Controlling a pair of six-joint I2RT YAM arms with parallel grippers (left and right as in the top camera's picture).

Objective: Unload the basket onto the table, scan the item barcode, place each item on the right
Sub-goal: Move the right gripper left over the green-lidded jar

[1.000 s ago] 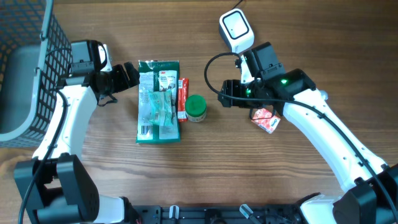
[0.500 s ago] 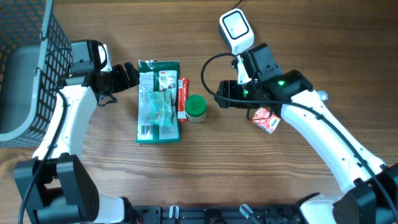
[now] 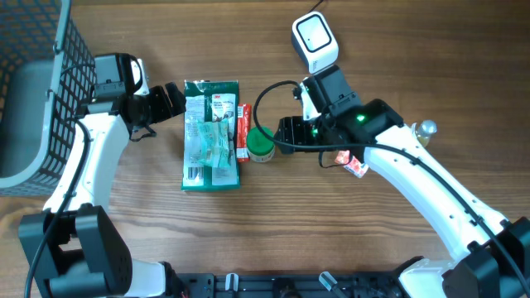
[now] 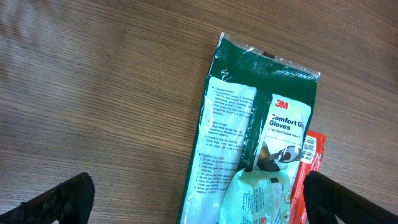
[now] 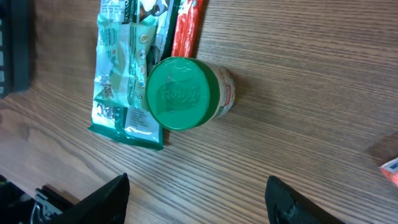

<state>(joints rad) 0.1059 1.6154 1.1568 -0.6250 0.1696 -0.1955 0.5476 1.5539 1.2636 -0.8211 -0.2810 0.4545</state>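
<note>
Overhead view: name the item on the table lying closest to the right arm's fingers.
The green-lidded jar, directly in front of the open right gripper. The glove packet and slim red packet lie beyond the jar; the red-and-white carton lies behind the gripper.

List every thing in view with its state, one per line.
glove packet: lying flat, not held
red packet: lying flat, tight against the green pack's edge
green-lidded jar: upright, lid on
small red box: set down, partly hidden, not held
scanner: set down, cable attached, not held
left gripper: open, empty
right gripper: open, empty
</note>
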